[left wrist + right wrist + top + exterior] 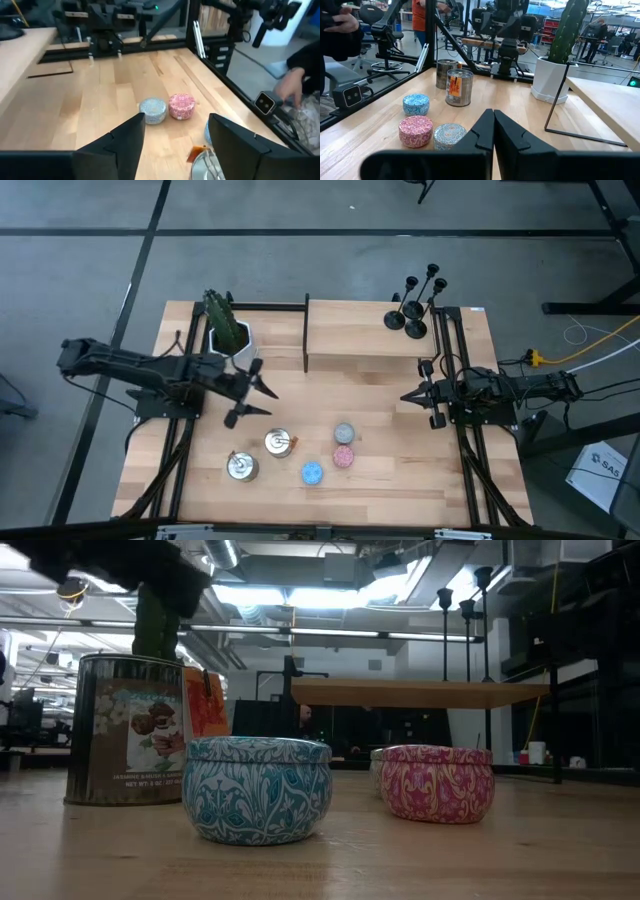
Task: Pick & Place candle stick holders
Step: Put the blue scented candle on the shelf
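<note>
Several black candle stick holders stand on their round bases at the far right corner of a raised wooden shelf; in the low view their stems and cups rise above the shelf board. My left gripper hovers open over the table's left half, beside the potted cactus, with nothing between its fingers. My right gripper is shut and empty at the table's right side, pointing level toward the left, its closed fingers above the tabletop. Both grippers are far from the holders.
Two silver tins and three small round candles, grey, pink and blue, stand on the near middle of the table. A potted cactus stands far left. A person's hand shows beyond the table edge.
</note>
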`<control>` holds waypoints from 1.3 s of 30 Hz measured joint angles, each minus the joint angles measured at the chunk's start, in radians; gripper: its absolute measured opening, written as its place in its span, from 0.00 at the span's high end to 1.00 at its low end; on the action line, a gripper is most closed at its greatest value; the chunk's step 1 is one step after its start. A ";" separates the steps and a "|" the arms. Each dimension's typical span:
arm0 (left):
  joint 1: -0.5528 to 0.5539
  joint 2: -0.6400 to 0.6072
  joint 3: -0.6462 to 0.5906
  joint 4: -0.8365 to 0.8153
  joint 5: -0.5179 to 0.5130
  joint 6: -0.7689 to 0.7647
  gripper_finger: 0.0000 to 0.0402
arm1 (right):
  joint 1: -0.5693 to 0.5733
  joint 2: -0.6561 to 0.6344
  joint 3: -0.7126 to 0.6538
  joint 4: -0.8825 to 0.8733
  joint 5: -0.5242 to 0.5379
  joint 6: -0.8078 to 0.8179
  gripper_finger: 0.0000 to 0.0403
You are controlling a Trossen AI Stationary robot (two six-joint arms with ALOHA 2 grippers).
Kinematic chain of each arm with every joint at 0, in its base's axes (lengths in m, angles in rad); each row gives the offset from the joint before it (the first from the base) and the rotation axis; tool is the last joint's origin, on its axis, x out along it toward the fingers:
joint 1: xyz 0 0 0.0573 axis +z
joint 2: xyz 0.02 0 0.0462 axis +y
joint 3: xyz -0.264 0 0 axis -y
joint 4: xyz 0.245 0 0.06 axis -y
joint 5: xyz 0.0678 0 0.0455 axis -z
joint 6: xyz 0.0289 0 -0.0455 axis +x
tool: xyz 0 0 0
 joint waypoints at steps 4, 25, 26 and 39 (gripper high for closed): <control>-0.027 0.144 0.086 0.010 0.000 0.016 0.39 | 0.000 0.000 0.000 0.000 0.000 0.000 0.97; -0.129 0.709 0.362 0.207 -0.124 -0.034 0.17 | 0.000 0.000 0.000 0.000 0.000 0.000 0.97; -0.129 0.735 0.392 0.176 -0.123 -0.030 0.17 | 0.000 0.000 0.000 0.000 0.000 0.000 0.97; -0.120 1.035 0.670 0.054 -0.067 0.084 0.17 | 0.000 0.000 0.000 0.000 0.000 0.000 0.97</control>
